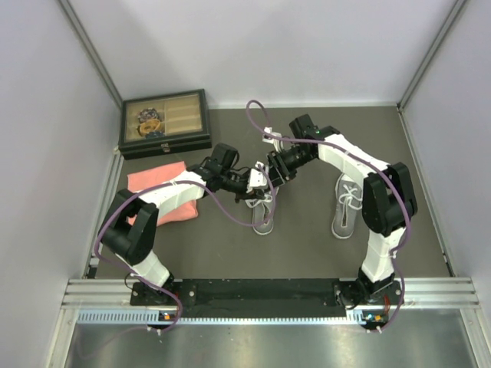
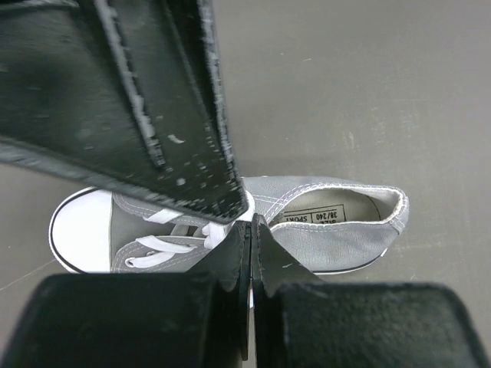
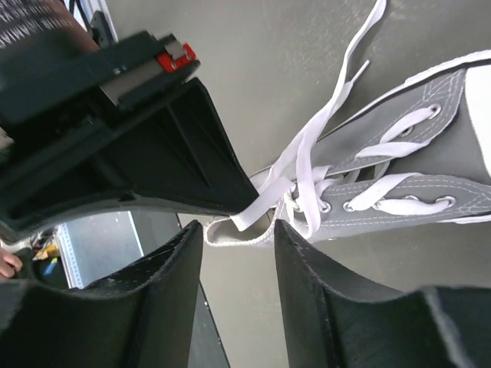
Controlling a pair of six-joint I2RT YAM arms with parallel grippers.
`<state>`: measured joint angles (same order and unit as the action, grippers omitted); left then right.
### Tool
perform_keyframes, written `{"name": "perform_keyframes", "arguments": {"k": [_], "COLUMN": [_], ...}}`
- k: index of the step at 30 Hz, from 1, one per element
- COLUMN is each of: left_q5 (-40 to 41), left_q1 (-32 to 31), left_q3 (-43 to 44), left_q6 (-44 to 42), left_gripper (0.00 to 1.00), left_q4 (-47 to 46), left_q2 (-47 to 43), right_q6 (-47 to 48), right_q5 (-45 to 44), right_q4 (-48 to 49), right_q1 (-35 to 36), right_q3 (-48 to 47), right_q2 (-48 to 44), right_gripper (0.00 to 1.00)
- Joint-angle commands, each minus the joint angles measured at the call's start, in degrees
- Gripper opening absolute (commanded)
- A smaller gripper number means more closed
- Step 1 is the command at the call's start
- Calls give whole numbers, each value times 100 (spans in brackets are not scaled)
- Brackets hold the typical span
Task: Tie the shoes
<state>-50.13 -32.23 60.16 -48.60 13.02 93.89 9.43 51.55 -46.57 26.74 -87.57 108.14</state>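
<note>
Table point(image 1: 307, 253): dark grey, with pale walls around it.
Left claw point(image 2: 252, 230): jaws pressed shut, tip at a white lace point(image 3: 307, 146); I cannot tell whether it pinches the lace.
Right claw point(image 3: 234, 234): fingers apart, nothing gripped, tip close to the other claw's tip.
Shoes: two, grey with white toes. The left shoe point(image 1: 263, 215) lies under both claws with its laces loose. The right shoe point(image 1: 345, 207) lies well apart, by the right arm.
Cloth point(image 1: 165, 192): one, pink, folded, beneath the left arm.
Box point(image 1: 165, 144): one, dark, in the far left corner. It has compartments, and small trinkets point(image 1: 149, 123) sit in the left ones.
</note>
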Motion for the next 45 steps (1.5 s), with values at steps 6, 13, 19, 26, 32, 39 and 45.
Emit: {"name": "perform_keyframes", "arguments": {"k": [6,13,19,26,32,39,45], "left_q5": [-287,-410,-454,-393,-392,-138,-6], "left_q1": [94,129,138,155,462,1604,1773], "left_q3": [-13,-4,-4,-13,31,127,1392], "left_q6": [-44,-80,-88,-53,-316,-1633,-3839], "left_gripper": [0,0,0,0,42,51,51], "left_q4": [-396,-396,-405,-405,340,1385,3460], "left_q2": [68,77,103,95,-160,-214,963], "right_q6": [235,191,138,164,33,-3,-47], "right_q5": [338,241,250,5,-373,-374,-330], "right_q4": [385,517,587,543,789,711,675], "right_q1": [112,156,156,156,156,156,165], "right_q3": [187,302,258,249,442,390,372], "right_q2": [-170,-109,-56,-29,-293,-284,-293], "right_gripper": [35,34,23,0,0,0,0]}}
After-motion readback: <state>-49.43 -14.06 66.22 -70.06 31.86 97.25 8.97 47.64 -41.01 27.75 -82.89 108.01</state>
